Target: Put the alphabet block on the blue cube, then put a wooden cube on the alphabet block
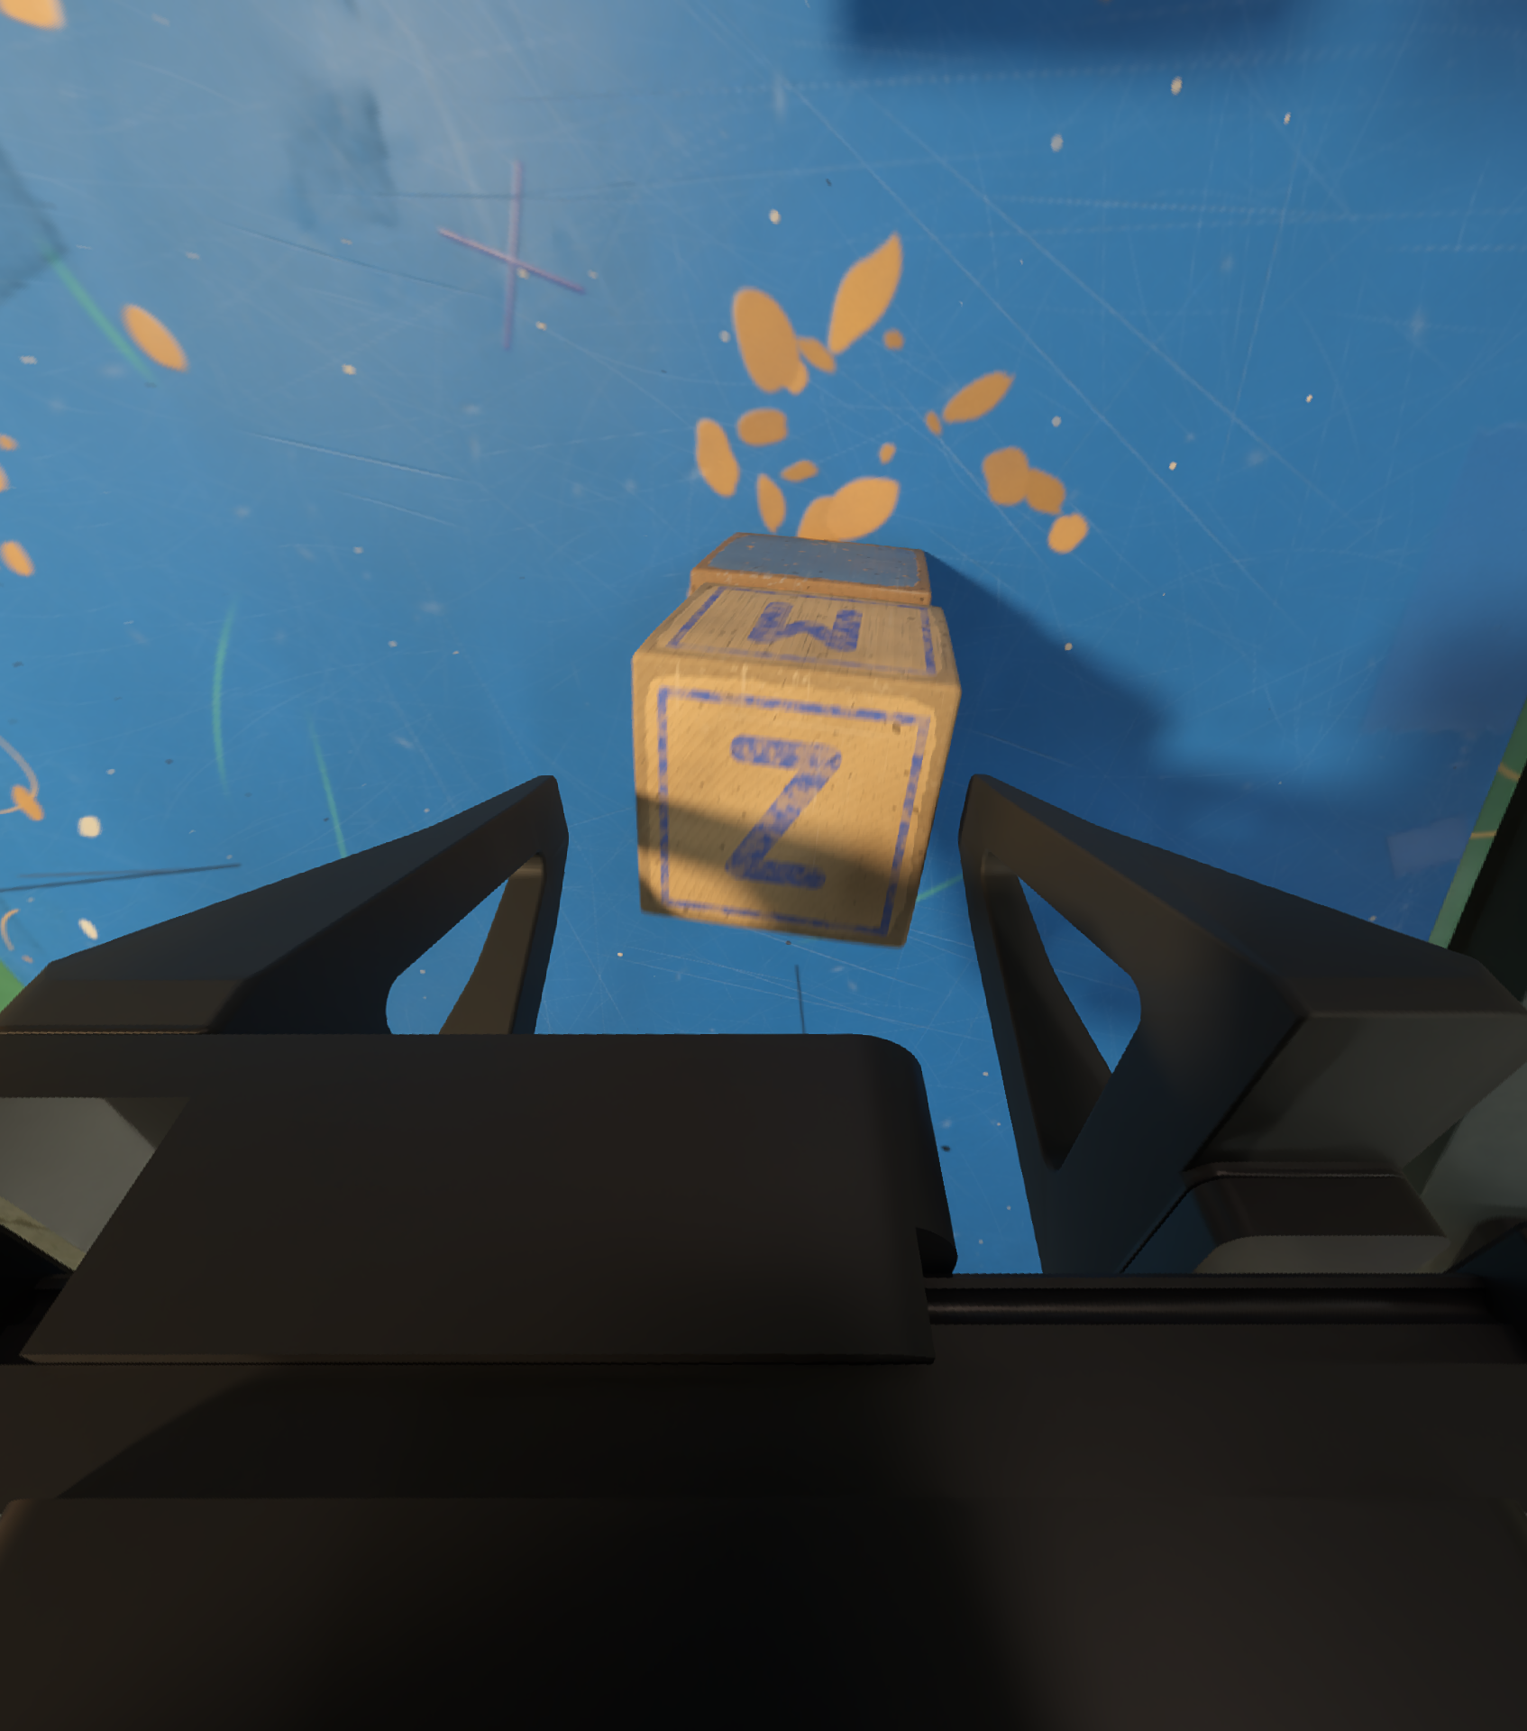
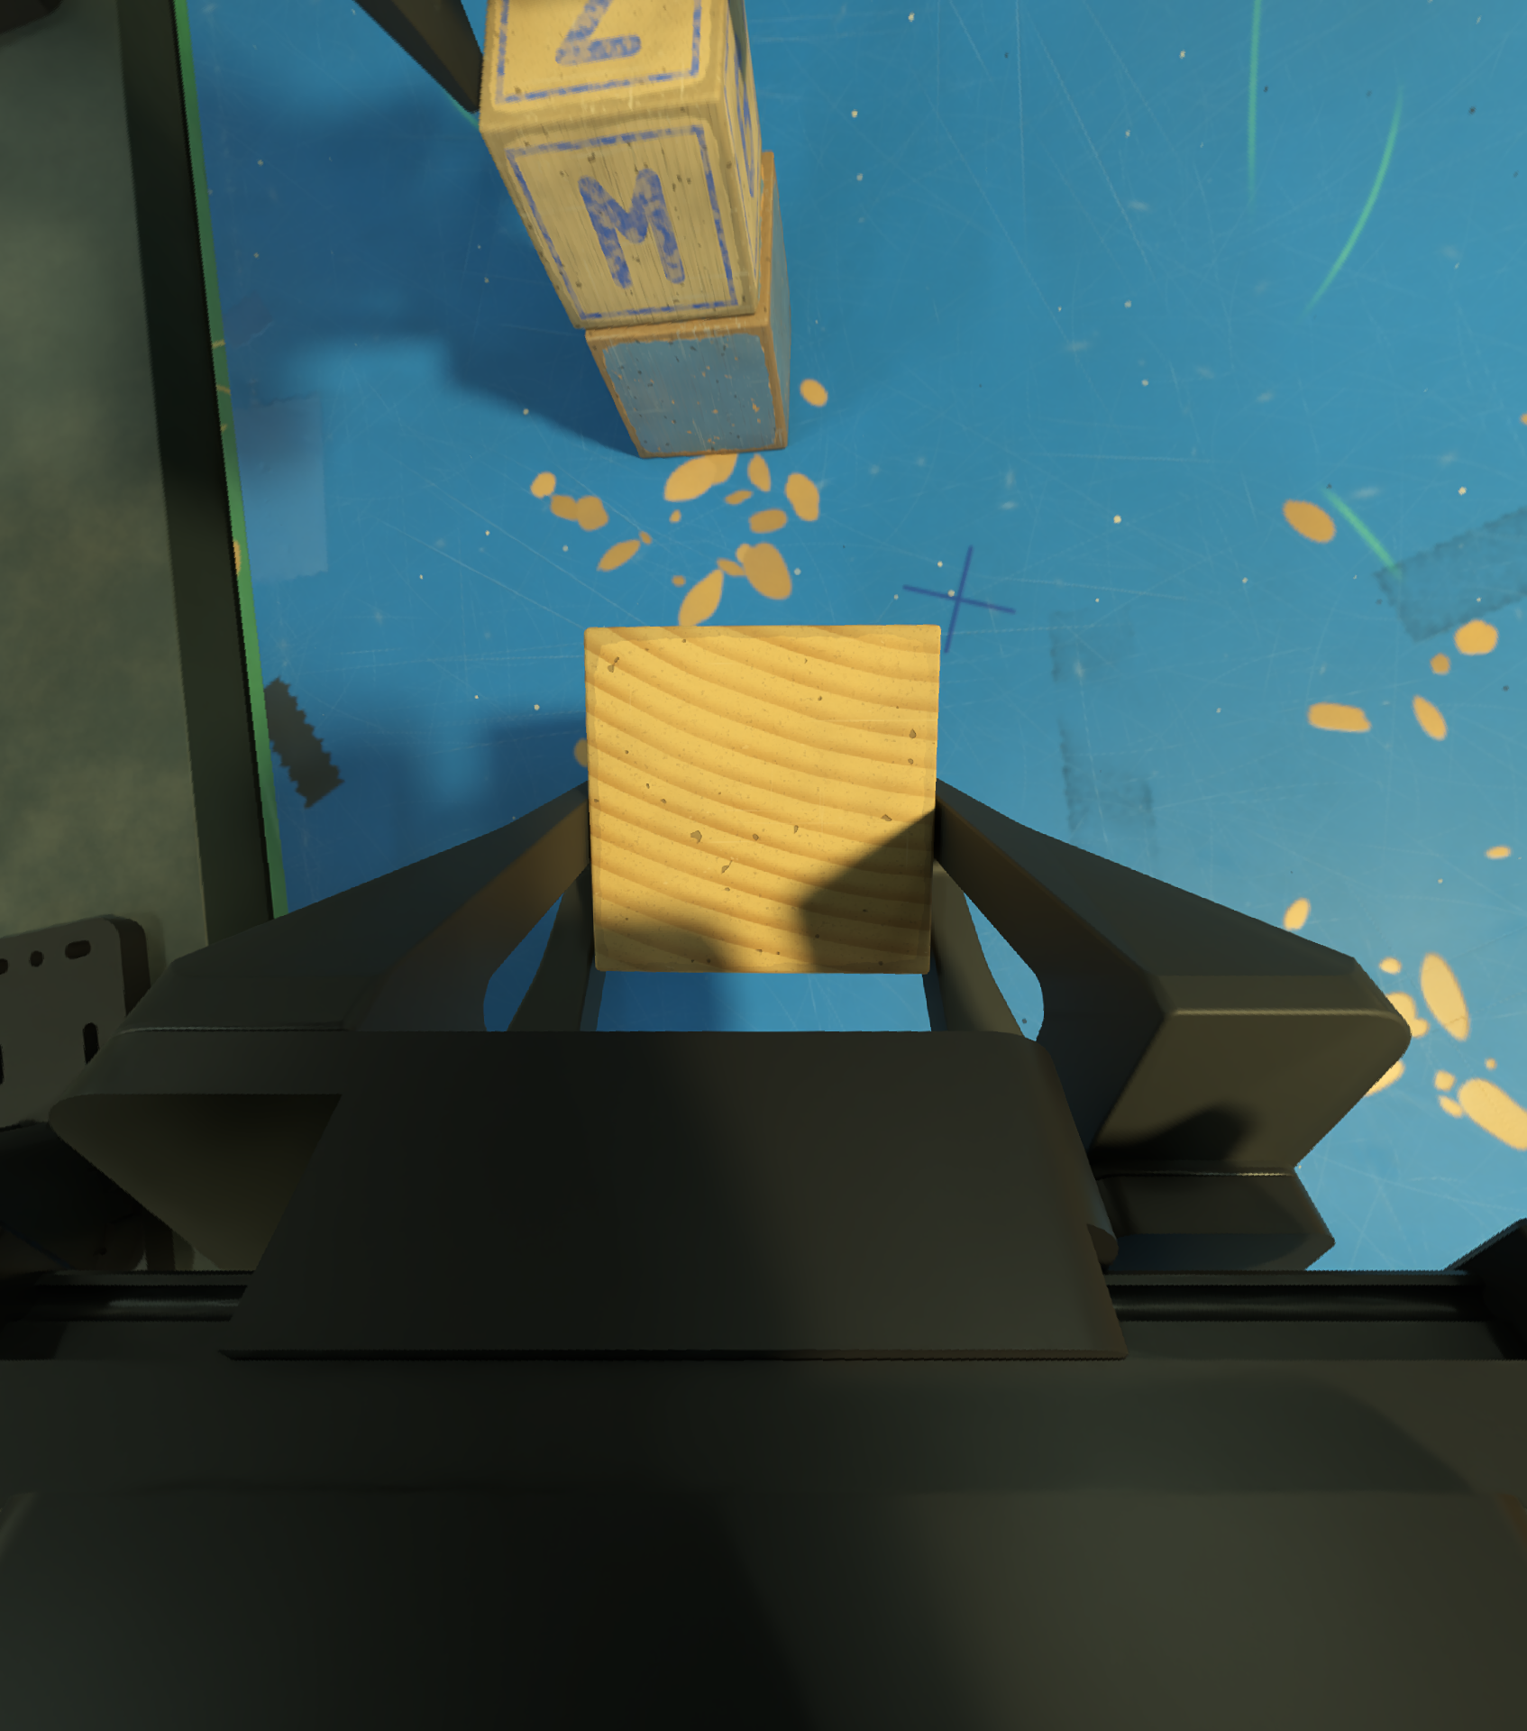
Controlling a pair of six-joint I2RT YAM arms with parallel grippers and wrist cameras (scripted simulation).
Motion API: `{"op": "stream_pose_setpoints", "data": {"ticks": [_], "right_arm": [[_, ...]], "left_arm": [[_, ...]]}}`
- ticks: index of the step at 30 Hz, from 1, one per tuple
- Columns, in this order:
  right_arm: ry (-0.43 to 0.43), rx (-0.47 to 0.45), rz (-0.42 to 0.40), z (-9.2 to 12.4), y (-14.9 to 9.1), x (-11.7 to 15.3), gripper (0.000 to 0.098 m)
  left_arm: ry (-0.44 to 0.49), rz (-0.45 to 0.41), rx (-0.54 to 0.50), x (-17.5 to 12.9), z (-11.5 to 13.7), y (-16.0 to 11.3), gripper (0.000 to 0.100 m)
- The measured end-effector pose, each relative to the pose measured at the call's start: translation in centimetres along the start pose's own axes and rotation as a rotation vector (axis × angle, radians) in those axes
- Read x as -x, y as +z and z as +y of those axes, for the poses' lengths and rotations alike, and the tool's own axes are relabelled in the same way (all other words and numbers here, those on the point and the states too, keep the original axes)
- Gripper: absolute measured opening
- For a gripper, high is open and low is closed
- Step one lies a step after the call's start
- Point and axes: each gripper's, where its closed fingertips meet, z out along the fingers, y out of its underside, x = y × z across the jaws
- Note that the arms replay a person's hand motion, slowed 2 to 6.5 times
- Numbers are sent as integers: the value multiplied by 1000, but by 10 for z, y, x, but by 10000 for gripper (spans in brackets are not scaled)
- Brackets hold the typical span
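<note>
The alphabet block (image 1: 793,806) sits on top of the blue cube (image 1: 811,567), so the two make a little tower on the blue surface (image 1: 273,562). The alphabet block is light wood with blue letters and blue frames on its sides. It does not sit quite straight on the blue cube; it hangs over one edge a bit. The blue cube has blue faces and bare wood along its edges. The left gripper (image 1: 760,815) hangs over the tower with its black fingers (image 1: 516,871) spread wide. One finger is on each side of the alphabet block, and there is a gap on both sides, so they do not touch it. From the other arm's camera, the tower shows near the top, with the alphabet block (image 2: 638,215) above the blue cube (image 2: 694,393). Closer in, the right gripper (image 2: 760,843) is pinching a plain wooden cube (image 2: 760,796) between its two fingers (image 2: 961,843). The fingers press on the left and right sides of the wooden cube. This cube is yellow wood with wavy grain lines, and it is apart from the tower. The blue surface (image 2: 1209,281) is scratched and has many orange paint spots (image 2: 764,567), a few green streaks and a small drawn cross (image 2: 956,599). A green strip (image 2: 245,562) runs along the edge of the surface.
</note>
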Motion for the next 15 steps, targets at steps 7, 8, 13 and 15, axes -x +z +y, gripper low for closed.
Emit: {"op": "stream_pose_setpoints", "data": {"ticks": [7, 8, 13, 15], "right_arm": [[-31, -31, -12, -14, -5, 9, 517], [-34, -31, -18, -16, -6, 11, 517], [-54, -39, -30, -27, -11, 21, 517], [-71, -50, -23, -34, -13, 24, 518]], "left_arm": [[-79, -129, -222, 5, 14, -43, 691], [-93, -149, -252, 5, 18, -49, 678], [-185, -250, -392, 12, 47, -73, 648], [-231, -281, -470, 15, 58, -83, 646]]}}
